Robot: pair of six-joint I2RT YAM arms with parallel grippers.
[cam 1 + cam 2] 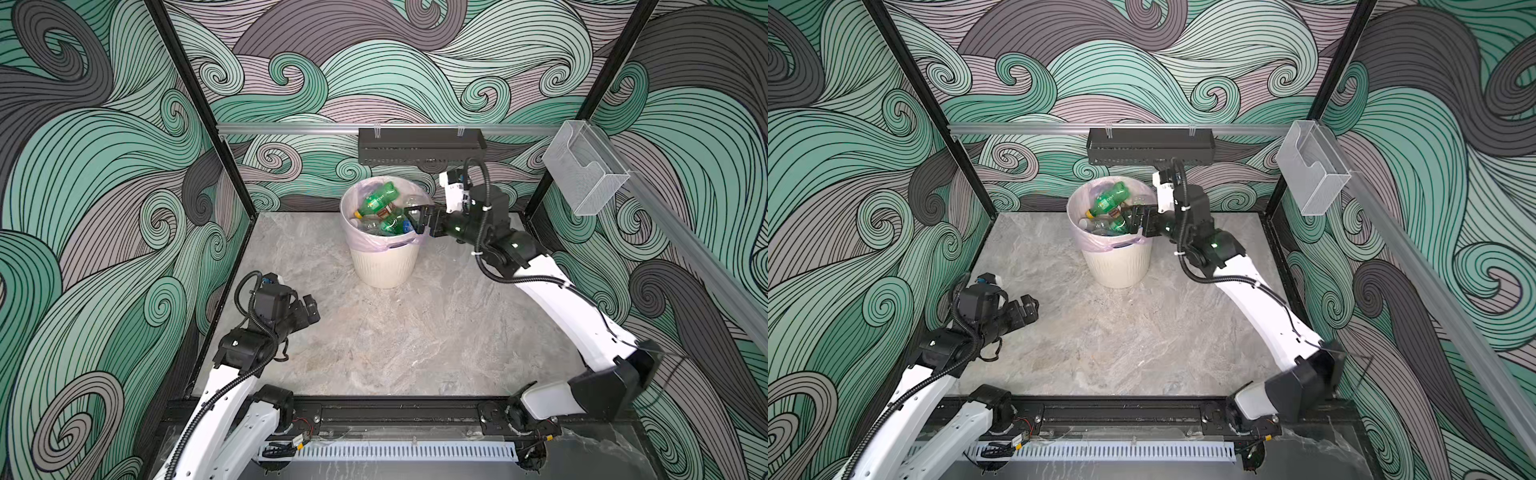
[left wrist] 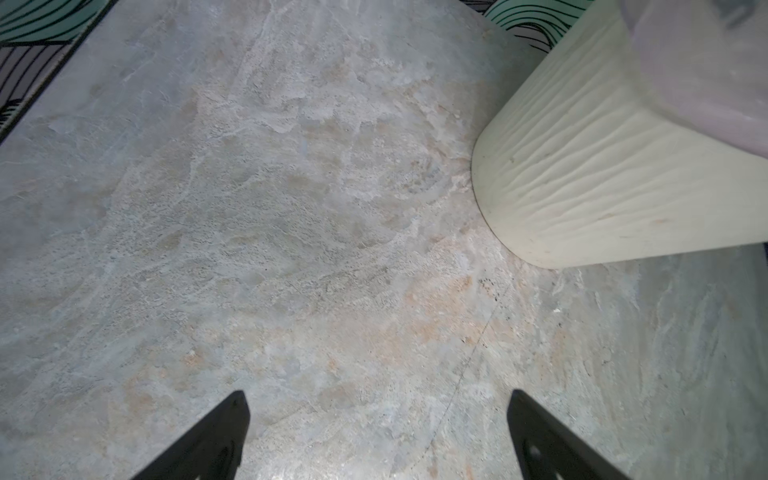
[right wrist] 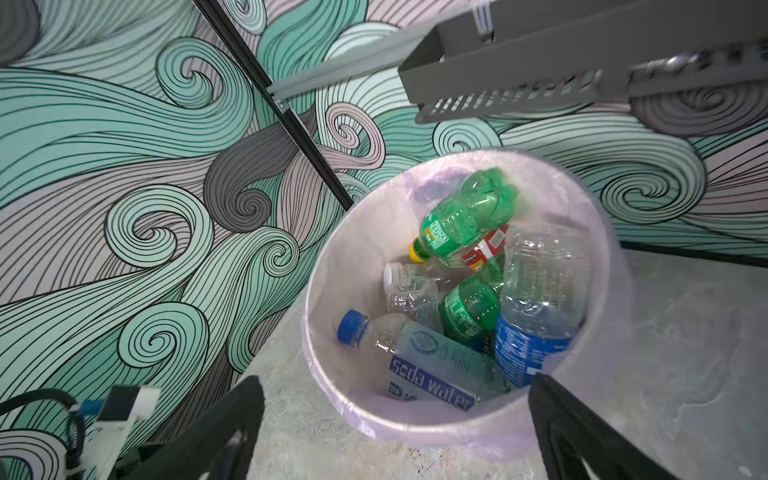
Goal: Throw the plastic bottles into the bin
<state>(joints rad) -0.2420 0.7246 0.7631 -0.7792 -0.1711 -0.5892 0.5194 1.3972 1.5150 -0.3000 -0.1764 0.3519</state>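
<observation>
You find the plastic bottles (image 1: 377,203) heaped in the bin (image 1: 384,264), upper centre in both top views, none visible on the counter (image 1: 415,340), your right fingers (image 1: 420,220) spread empty above its rim, left fingers (image 1: 311,308) wide and empty at lower left, so the task appears essentially finished.

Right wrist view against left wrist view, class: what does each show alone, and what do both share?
Right wrist only: the plastic bottles lying inside the bin, and the black tray. Left wrist only: the bin's ribbed outer wall down to its base. Shared: the bin, the marbled table, and each arm's own open hand: right hand, left hand.
</observation>
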